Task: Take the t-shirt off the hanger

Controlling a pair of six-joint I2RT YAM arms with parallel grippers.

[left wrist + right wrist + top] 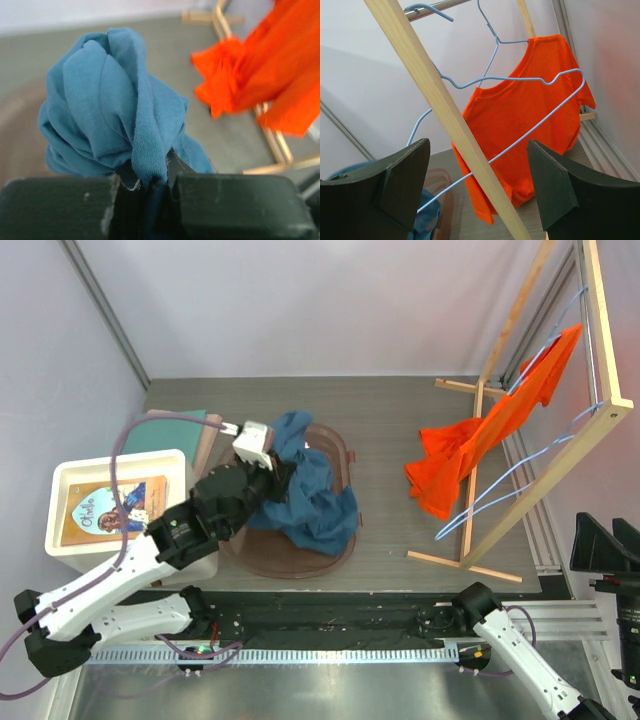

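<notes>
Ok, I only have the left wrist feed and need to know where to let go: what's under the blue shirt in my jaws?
Observer: From the top camera, the blue t-shirt hangs over a brown basket, its lower folds down inside it.
Operator: Is the orange one off its hanger?
Observer: No. The right wrist view shows the orange t-shirt on a blue hanger, hooked on the wooden rack.
Operator: Is the other gripper free?
Observer: Yes. The right gripper is open and holds nothing, with an empty hanger just ahead of it.
</notes>
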